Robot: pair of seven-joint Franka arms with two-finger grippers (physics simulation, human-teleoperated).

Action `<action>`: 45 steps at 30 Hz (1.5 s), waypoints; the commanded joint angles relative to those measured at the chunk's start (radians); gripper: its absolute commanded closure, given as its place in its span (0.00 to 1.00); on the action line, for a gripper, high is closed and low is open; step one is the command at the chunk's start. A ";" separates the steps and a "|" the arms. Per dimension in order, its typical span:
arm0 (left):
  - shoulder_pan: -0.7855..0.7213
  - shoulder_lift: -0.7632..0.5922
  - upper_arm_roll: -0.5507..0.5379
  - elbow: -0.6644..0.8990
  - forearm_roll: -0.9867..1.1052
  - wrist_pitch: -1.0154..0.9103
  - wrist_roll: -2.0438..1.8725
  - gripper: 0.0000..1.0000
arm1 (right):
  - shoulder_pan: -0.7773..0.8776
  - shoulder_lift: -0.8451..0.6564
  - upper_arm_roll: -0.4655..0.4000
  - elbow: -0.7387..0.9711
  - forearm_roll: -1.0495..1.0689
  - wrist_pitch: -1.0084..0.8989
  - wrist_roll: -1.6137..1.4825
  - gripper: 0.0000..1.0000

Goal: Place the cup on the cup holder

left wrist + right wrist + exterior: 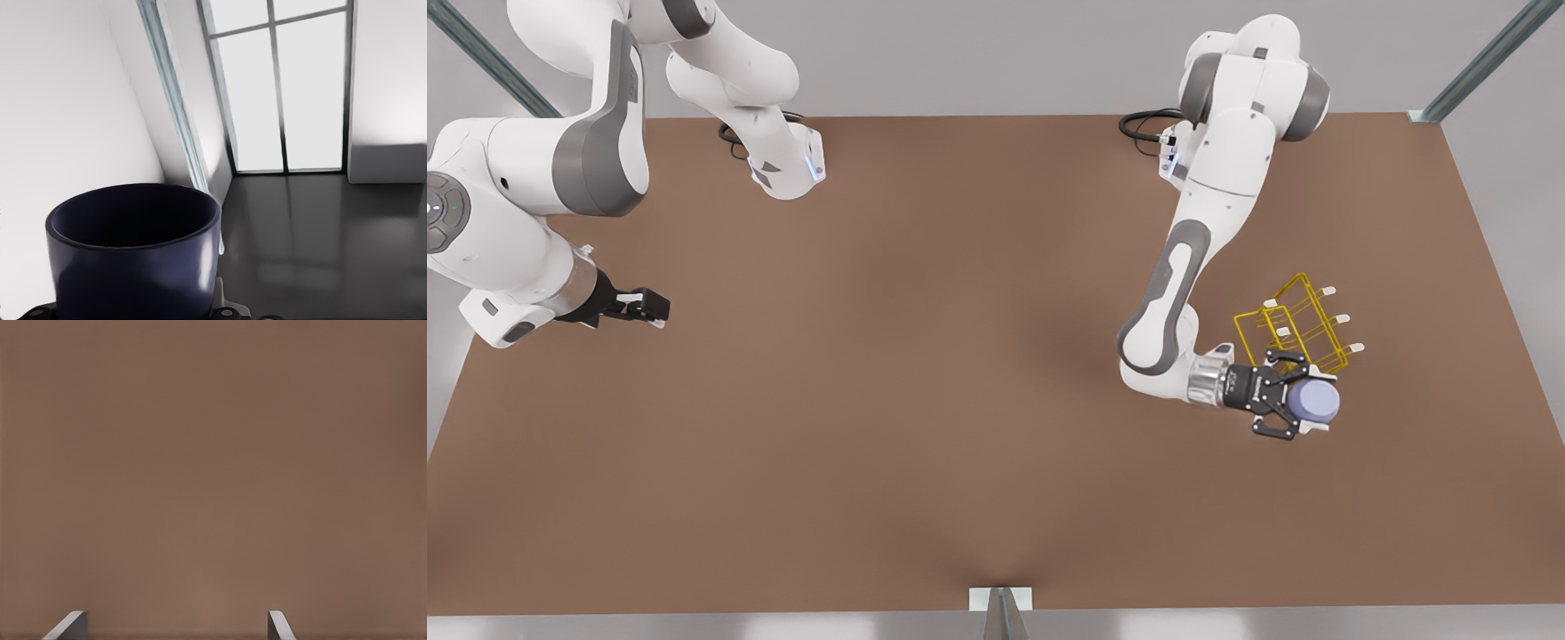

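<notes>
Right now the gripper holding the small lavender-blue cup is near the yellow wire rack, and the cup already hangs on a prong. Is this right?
Not quite. In the front view the lavender-blue cup is off the prongs, clamped in the left gripper beside the yellow wire rack.

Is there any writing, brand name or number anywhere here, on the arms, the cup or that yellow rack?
None can be read. The cup in the left gripper, the cup holder, the table and the waiting right gripper are all plain.

We see a glossy, smooth lavender-blue cup (1317,402), a yellow thin-wire cup holder (1294,322) with white-capped prongs, and a matt brown bench (925,400).
</notes>
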 commanded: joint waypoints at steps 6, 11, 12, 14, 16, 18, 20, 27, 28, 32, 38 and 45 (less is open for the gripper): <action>-0.013 -0.048 0.000 -0.081 -0.136 -0.034 -0.068 0.21 | 0.003 -0.001 0.000 0.000 0.000 0.000 0.002 0.00; -0.011 -0.052 0.000 -0.120 -0.177 -0.039 -0.129 0.21 | -0.003 -0.001 0.000 0.000 0.000 0.000 0.000 0.00; -0.013 -0.052 0.000 -0.129 -0.196 -0.041 -0.157 0.21 | -0.003 -0.001 0.000 0.000 -0.001 0.000 0.000 0.00; -0.011 -0.050 0.000 -0.144 -0.225 -0.041 -0.207 0.21 | -0.002 -0.001 0.000 0.000 -0.001 0.000 0.000 0.00; -0.002 -0.045 0.000 -0.141 -0.225 -0.032 -0.235 0.21 | -0.006 -0.001 0.000 0.000 0.000 0.000 0.000 0.00; 0.015 -0.039 0.000 -0.135 -0.223 -0.005 -0.273 0.21 | -0.008 -0.001 0.000 0.000 -0.001 0.000 -0.001 0.00; 0.029 -0.025 0.000 -0.120 -0.223 0.019 -0.305 0.21 | -0.005 -0.001 0.000 0.000 0.000 0.000 0.000 0.00; 0.038 -0.007 -0.001 -0.098 -0.243 0.074 -0.414 0.21 | -0.005 -0.001 0.000 0.000 0.000 0.000 -0.001 0.00; 0.038 -0.006 -0.001 -0.098 -0.243 0.074 -0.428 0.21 | -0.003 -0.001 0.000 0.000 0.000 0.000 0.000 0.00; 0.059 -0.001 -0.001 -0.100 -0.242 0.082 -0.439 0.21 | -0.005 -0.001 0.000 0.000 0.000 0.000 0.000 0.00; 0.064 0.011 -0.001 -0.100 -0.243 0.094 -0.476 0.21 | -0.003 -0.001 -0.001 0.000 0.000 0.000 0.000 0.00; 0.055 0.005 -0.003 -0.121 -0.272 0.074 -0.476 0.21 | 0.001 -0.001 0.000 -0.001 0.000 -0.002 0.000 0.00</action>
